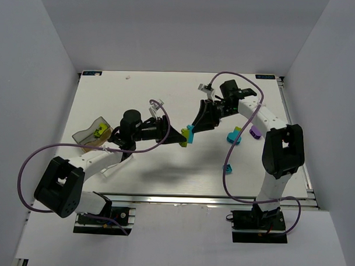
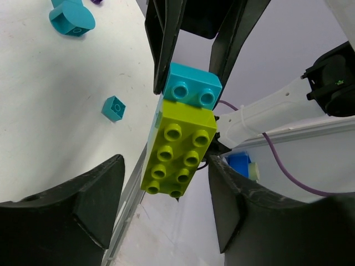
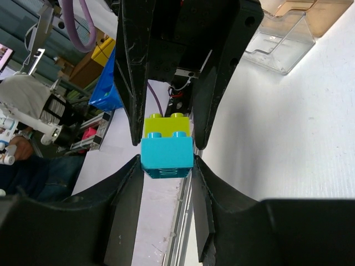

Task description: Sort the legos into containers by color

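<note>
A cyan brick [image 1: 190, 132] and a lime green brick [image 1: 183, 142] are stuck together and held above the middle of the table. My right gripper [image 1: 193, 130] is shut on the cyan brick [image 3: 166, 153]. In its wrist view the gripper [image 3: 166, 162] has both fingers pressed on the brick's sides. My left gripper [image 1: 179, 138] is open around the lime brick [image 2: 177, 149]. In the left wrist view the gripper [image 2: 166, 163] has its left finger apart from the brick and its right finger close by the edge. The clear container [image 1: 91, 133] sits at the left.
A lime brick [image 1: 99, 130] lies in another container behind the clear one, which shows empty in the right wrist view [image 3: 288, 33]. Loose on the table to the right are a cyan rounded brick [image 1: 234, 135], a purple brick [image 1: 254, 131] and a small cyan brick [image 1: 228, 168].
</note>
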You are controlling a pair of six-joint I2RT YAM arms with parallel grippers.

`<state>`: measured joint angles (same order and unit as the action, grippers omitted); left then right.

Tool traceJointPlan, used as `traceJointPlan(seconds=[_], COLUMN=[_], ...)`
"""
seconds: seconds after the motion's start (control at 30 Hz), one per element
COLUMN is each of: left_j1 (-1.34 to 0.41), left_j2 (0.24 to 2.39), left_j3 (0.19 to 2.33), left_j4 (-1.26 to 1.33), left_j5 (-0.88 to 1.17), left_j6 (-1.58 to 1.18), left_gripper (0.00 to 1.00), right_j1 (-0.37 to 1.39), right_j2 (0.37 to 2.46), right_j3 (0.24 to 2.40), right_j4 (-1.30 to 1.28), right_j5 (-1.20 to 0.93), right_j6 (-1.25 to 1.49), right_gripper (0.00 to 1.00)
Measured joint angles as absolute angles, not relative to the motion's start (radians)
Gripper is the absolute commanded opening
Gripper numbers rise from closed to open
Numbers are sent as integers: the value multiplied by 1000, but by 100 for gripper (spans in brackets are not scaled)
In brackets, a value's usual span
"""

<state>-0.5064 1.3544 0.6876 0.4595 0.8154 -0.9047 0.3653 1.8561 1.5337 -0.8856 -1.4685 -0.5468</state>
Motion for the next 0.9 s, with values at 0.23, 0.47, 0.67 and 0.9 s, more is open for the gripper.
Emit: traceJointPlan(seconds=[0.23,0.47,0.67,0.9], left_j1=[-513,-512,-472,-332], left_j2=[1376,1380,1351,1279], left_j3=[696,717,748,751], left_j4=[487,450,313,158], left_j5=[833,848,850,851], left_j6=[-912,-867,-775,-705], left_gripper=[36,23,8,0], right_j1=[366,362,366,373], right_j2=[1860,1865,1864,1848], right_j3=[1534,1534,1504,1434], right_j4=[-892,-899,-860,-793], right_j5=[-1464,-1463,-1443,-1398], right_j6=[-545,-535,-518,-474], right_gripper=[0,0,0,0])
